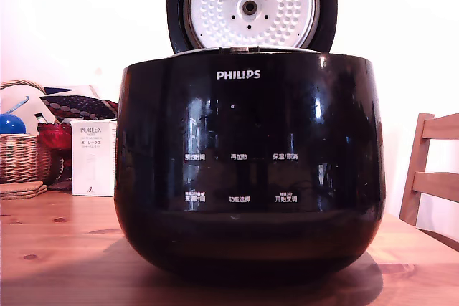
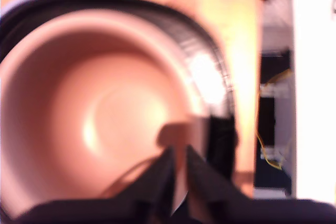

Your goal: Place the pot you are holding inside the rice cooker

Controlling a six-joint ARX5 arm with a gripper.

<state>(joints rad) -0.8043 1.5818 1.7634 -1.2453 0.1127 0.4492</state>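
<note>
Pot (image 2: 89, 114), pinched at its thin rim by the closed tool (image 2: 177, 174), sits low inside the rice cooker (image 1: 247, 170); rigid metal, likely slick and weighty for an edge grip. Cooker stands lid-up on a wooden bench (image 1: 57, 263), chair (image 1: 430, 170) and basket (image 1: 21, 155) nearby.

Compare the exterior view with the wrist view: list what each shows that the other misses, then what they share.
Only the exterior view shows the rice cooker front with its PHILIPS mark and button labels, the raised lid, a wicker basket and a white PORLEX box. Only the wrist view shows the pot interior, coppery and blurred, with the hand nearly closed at its rim. Both show the wooden table.
</note>
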